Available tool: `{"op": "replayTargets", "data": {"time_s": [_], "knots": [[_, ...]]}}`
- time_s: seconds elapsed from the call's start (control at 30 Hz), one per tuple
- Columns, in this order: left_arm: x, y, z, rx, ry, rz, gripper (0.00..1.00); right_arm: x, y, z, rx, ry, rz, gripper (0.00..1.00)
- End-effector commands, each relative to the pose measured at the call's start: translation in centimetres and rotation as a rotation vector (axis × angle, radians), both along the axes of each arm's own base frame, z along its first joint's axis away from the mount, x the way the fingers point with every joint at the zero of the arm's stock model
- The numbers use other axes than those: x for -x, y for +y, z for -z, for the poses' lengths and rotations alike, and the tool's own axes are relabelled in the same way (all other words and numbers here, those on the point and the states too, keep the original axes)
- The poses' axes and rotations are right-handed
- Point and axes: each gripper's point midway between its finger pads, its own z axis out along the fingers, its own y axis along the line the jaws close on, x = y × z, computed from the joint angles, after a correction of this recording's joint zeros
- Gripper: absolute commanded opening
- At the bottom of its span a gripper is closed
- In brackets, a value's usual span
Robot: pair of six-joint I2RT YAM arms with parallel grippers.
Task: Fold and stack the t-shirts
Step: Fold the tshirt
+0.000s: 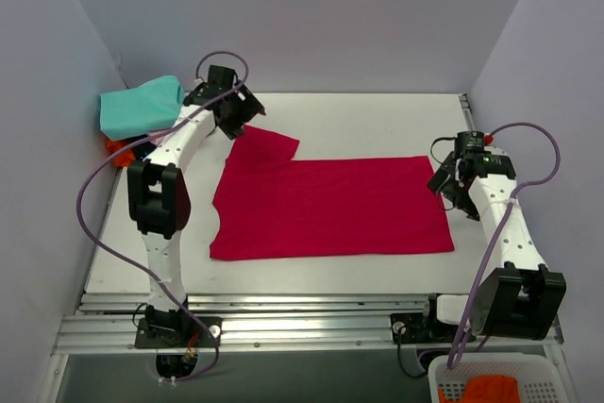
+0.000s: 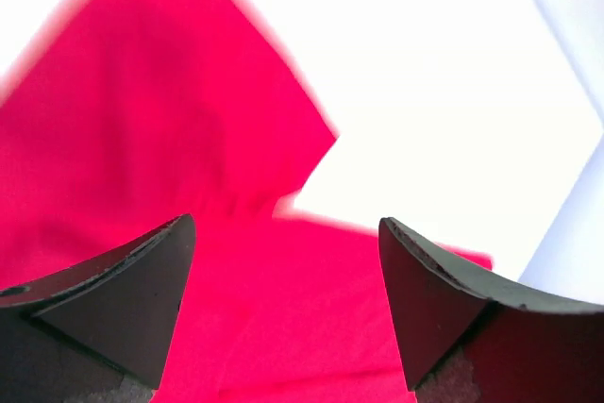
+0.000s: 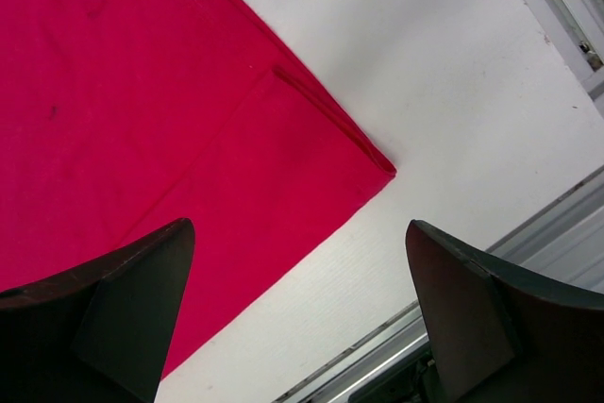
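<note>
Basket (image 1: pixel 543 370): near right, orange cloth (image 1: pixel 491 389) inside.
Red t-shirt (image 1: pixel 330 209): folded in half lengthwise on the table (image 1: pixel 377 129), sleeves far left.
Right gripper (image 3: pixel 300 225): jaws apart, over the shirt's right corner.
Left gripper (image 2: pixel 286 222): jaws apart, empty, above the sleeves.
Teal t-shirt (image 1: pixel 142 106): far left, folded.

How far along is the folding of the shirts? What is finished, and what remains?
Done: the teal shirt lies folded at the far left corner. In hand: the red shirt lies folded in half lengthwise, sleeves out; the left end effector and right end effector are open, holding nothing. Left: fold and stack it.
</note>
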Motion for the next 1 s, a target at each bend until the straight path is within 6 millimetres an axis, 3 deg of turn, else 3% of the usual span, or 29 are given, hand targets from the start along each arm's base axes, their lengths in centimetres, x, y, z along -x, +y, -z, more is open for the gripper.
{"op": "replayTargets", "data": {"time_s": [0.0,0.03,0.07,0.1,0.17,0.2,0.27,0.3,0.37,0.4,0.43,0.57,0.67,0.83,0.97], "knots": [[-4.9,1.3,-3.7,0.005,-0.128,0.167,0.87,-0.9,0.3,-1.2,-0.03,-0.084,0.001,0.91],[-6.1,1.6,-1.1,-0.011,-0.089,0.179,0.87,-1.3,0.5,-1.1,-0.042,-0.092,0.008,0.91],[-6.8,1.6,-1.0,-0.011,-0.105,0.233,0.87,-1.7,0.5,-1.0,-0.051,-0.103,0.013,0.9],[-8.8,2.9,-0.6,0.002,-0.126,0.226,0.87,-1.9,0.5,-0.9,-0.059,-0.102,0.022,0.9],[-10.0,3.8,0.4,0.093,-0.134,0.208,0.87,-2.7,0.7,-0.6,-0.078,-0.092,0.034,0.9],[-11.4,5.7,2.1,0.112,-0.14,0.172,0.87,-2.9,0.6,-0.4,-0.078,-0.085,0.041,0.89],[-12.4,6.7,3.5,0.128,-0.137,0.161,0.87,-3.5,0.5,-0.3,-0.08,-0.074,0.054,0.89],[-12.7,6.8,5.9,0.134,-0.112,0.168,0.87,-3.6,0.5,-0.3,-0.08,-0.07,0.058,0.89],[-14.0,7.0,5.8,0.144,-0.149,0.169,0.87,-3.9,0.3,-0.2,-0.073,-0.064,0.068,0.89],[-14.1,7.1,7.6,0.15,-0.127,0.16,0.87,-3.9,0.2,0.0,-0.071,-0.054,0.071,0.89],[-14.4,7.2,8.0,0.154,-0.131,0.157,0.87,-3.9,0.1,0.1,-0.065,-0.048,0.077,0.89],[-14.6,7.1,10.6,0.155,-0.102,0.154,0.87,-4.1,-0.1,0.4,-0.062,-0.025,0.089,0.89],[-13.6,6.2,12.9,0.171,-0.048,0.176,0.86,-4.4,-0.2,0.7,-0.058,-0.02,0.096,0.89],[-10.9,4.7,14.5,0.093,0.032,0.216,0.84,-4.8,-0.3,1.3,-0.061,-0.004,0.096,0.89],[-10.1,4.6,14.5,0.046,0.04,0.219,0.83,-5.1,-0.3,1.5,-0.058,-0.005,0.087,0.89]]}}
